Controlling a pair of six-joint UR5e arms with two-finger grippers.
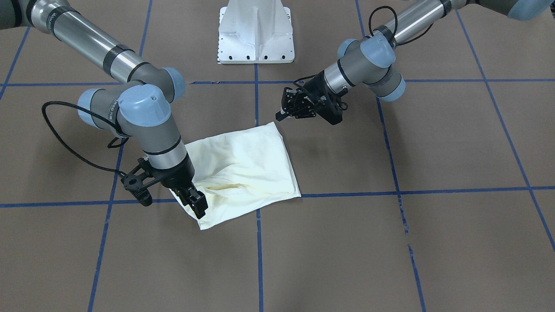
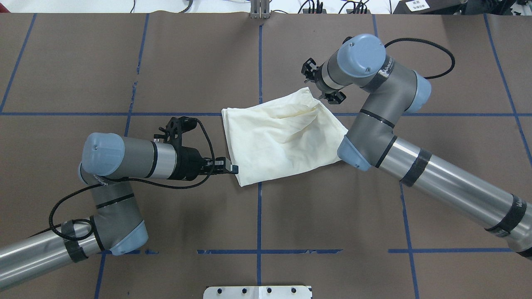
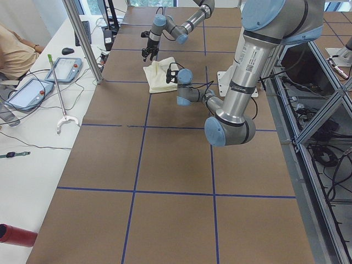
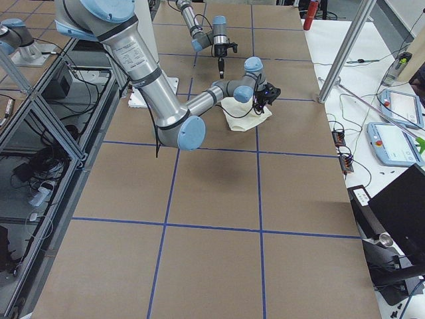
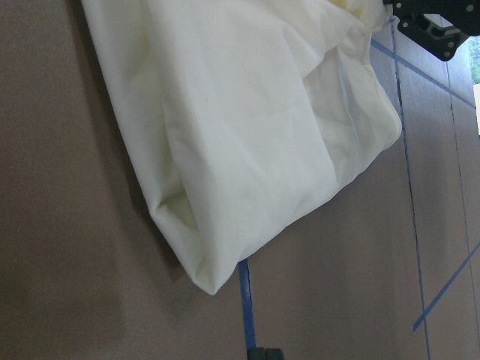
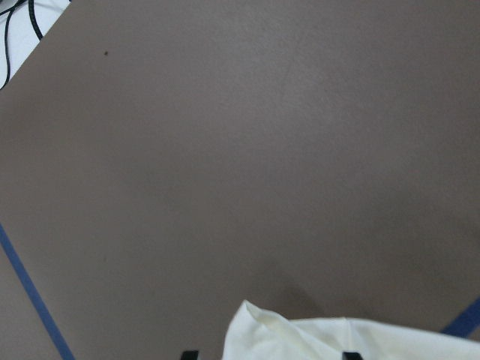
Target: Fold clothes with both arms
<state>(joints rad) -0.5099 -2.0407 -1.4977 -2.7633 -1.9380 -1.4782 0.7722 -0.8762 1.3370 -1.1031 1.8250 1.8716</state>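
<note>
T-shirt judged nearly folded; ridge unflattened. Right gripper held agape over its corner, left gripper closed beside it, both empty.

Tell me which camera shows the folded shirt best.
Overhead exterior: nearly the whole shirt shows, flat on the table, with only one corner under the right arm. The front-facing view hides more behind that arm; the side views show it small and far; the left wrist camera catches a large part, the right only a corner.
</note>
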